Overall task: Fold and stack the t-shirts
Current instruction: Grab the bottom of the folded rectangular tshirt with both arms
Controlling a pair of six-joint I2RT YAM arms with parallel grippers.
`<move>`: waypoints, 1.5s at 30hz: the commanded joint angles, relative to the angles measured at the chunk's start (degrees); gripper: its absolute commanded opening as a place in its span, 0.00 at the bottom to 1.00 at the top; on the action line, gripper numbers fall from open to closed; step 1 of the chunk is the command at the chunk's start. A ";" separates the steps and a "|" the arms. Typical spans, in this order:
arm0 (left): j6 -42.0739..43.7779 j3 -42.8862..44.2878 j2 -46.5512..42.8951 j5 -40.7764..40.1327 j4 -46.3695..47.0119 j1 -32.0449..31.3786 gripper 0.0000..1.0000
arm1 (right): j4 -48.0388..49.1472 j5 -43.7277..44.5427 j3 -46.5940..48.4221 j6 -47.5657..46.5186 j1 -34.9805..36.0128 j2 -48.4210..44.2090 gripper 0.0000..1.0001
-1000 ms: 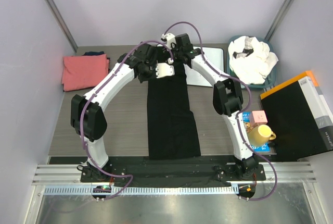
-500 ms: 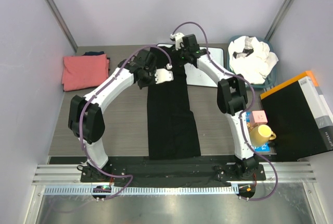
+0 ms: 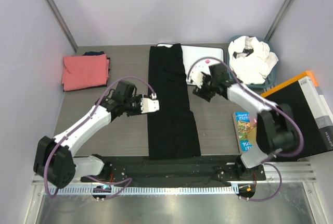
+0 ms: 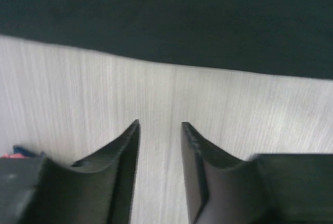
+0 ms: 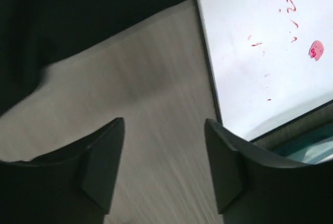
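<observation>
- Left pincer (image 4: 160, 126) — jaws slightly apart, empty — hovers over the grey wood-grain bench (image 4: 78, 88) beside the long black cloth t-shirt (image 3: 169, 99) lying flat mid-bench.
- Right pincer (image 5: 164, 122), jaws wide, empty, near that shirt's right edge.

The left arm (image 3: 86, 124) and the right arm (image 3: 244, 95) are built of smooth white tubular links joined by chunky black joint housings. A thin lilac cable (image 3: 129, 78) runs in loose loops along each arm. Each wrist ends in a white block. The left gripper (image 4: 160, 124) has matt black fingers (image 4: 125, 156) that taper to thin tips; the right gripper (image 5: 164, 122) has the same kind.
</observation>
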 commanded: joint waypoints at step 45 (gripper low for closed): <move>73.92 -29.66 -11.92 38.88 -1.04 -2.20 0.84 | -11.97 -28.40 -47.90 -67.27 18.17 -44.32 0.91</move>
